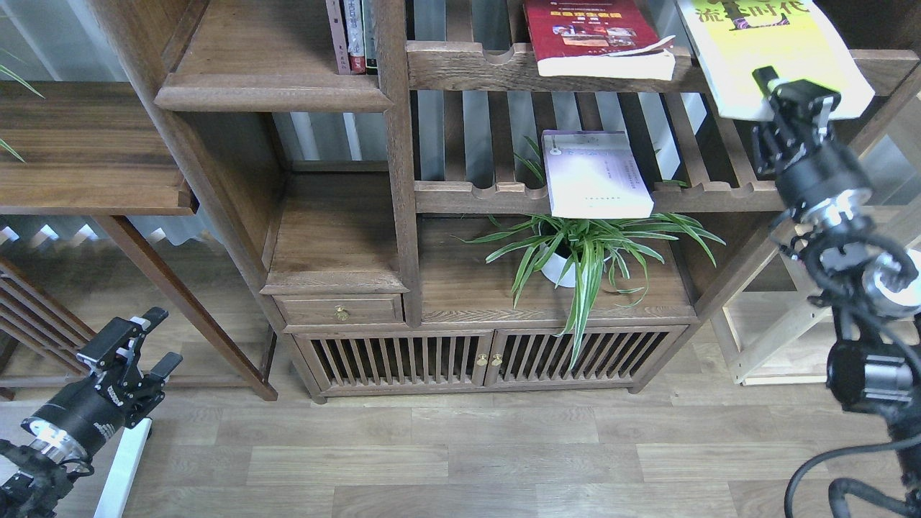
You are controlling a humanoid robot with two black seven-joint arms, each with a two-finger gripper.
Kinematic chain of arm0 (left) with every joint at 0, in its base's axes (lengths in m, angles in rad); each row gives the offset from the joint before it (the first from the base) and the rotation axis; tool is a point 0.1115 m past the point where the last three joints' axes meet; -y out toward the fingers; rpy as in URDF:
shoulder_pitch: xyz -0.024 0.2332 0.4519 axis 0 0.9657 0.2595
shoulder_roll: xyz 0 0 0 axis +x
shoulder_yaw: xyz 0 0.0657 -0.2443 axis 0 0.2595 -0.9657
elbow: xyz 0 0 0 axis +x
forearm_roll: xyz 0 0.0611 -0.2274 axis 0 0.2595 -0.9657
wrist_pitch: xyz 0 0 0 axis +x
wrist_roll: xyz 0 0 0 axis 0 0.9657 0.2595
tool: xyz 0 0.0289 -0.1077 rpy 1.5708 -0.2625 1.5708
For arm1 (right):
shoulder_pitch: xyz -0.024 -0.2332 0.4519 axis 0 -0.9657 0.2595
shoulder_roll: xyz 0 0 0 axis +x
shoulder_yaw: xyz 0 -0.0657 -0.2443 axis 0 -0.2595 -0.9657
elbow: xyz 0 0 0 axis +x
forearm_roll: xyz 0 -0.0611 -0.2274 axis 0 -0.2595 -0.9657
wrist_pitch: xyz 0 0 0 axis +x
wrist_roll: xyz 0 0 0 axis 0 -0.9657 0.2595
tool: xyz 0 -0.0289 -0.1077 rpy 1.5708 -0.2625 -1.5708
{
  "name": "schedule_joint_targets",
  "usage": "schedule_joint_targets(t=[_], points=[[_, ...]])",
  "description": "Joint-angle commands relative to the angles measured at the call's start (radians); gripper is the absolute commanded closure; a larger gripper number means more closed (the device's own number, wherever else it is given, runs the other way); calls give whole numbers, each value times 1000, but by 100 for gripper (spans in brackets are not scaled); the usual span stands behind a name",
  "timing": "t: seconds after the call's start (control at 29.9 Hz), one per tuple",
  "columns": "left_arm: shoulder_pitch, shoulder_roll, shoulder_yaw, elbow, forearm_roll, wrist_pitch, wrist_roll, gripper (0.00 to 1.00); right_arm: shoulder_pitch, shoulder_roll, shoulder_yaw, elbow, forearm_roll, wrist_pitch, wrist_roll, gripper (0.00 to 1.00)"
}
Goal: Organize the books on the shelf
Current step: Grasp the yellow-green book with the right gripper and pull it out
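So far, none of the three books had reached the shelf (270,90), the solid board in the narrow left bay where only a few upright spines (351,36) stood. Our right gripper (795,90) was pinching the near edge of the yellow-green book (773,50), tipped up off the upper slatted rack (475,68). The red book (590,36) lay flat on that rack, and the lavender book (593,173) on the rack below. Our left gripper (137,345) hung low, fingers spread, holding nothing. We judged nearly everything remained.
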Motion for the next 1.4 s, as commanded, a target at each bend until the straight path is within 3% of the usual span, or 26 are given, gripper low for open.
schedule_joint_targets(t=[0.0,0.43,0.57,0.77,0.94,1.2,1.37], points=[[-24,-15,12,20,8,0,0,1,-83,7,3,2,17,72,-15,90],[-110,-41,48,101,11,0,0,1,-252,-4,110,63,147,200,-55,91],[-133,-42,57,134,11,0,0,1,-324,-5,147,82,186,223,-102,91],[-145,-44,104,134,8,0,0,1,-468,3,126,106,190,322,-121,90],[-145,-46,146,134,5,0,0,1,-609,7,61,131,189,325,-135,89],[-153,-49,244,106,8,0,0,1,-734,7,-89,141,163,325,-136,89],[-142,-38,330,-18,8,0,0,2,-751,16,-141,163,128,325,-136,89]])
